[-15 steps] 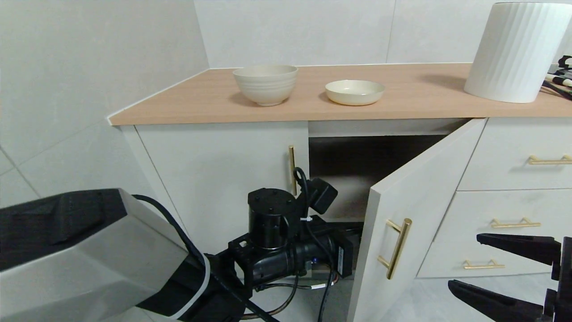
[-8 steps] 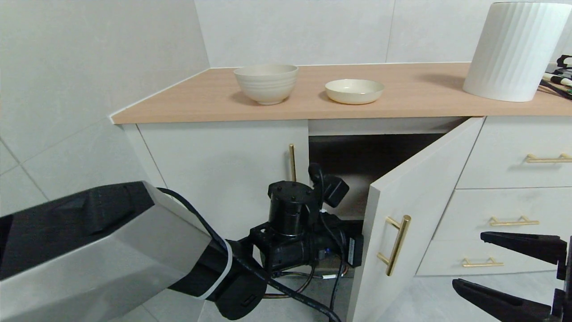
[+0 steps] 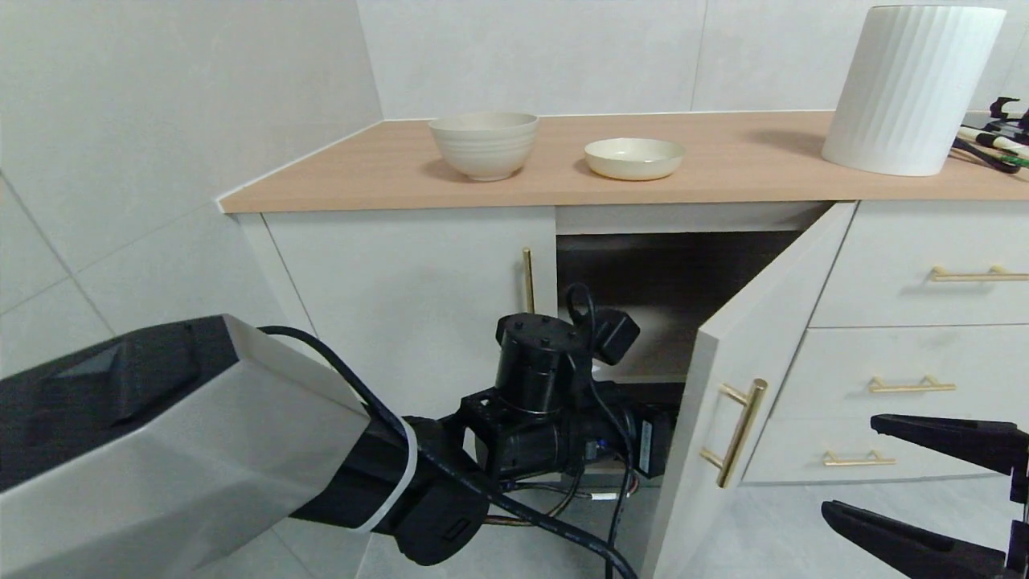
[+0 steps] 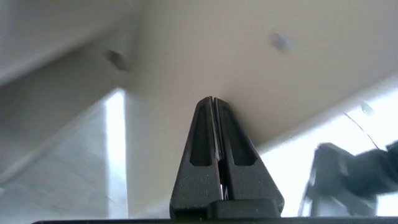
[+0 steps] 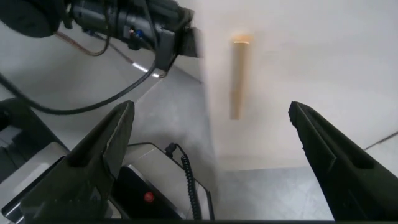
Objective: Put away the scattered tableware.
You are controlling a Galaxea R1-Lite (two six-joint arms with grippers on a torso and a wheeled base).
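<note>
A ribbed cream bowl (image 3: 483,145) and a shallow cream dish (image 3: 634,158) sit apart near the table's (image 3: 386,181) left end. My left wrist view has my left tool (image 4: 212,106) pinched shut. My right tool (image 3: 850,464) gapes wide, facing the gold door handle (image 5: 239,78).

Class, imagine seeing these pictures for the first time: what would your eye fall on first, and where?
The open cabinet door below the wooden countertop, with the left arm in front of the dark opening. On the countertop stand a cream bowl and, to its right, a shallow dish; the right tool hangs open near the door's gold handle.
</note>
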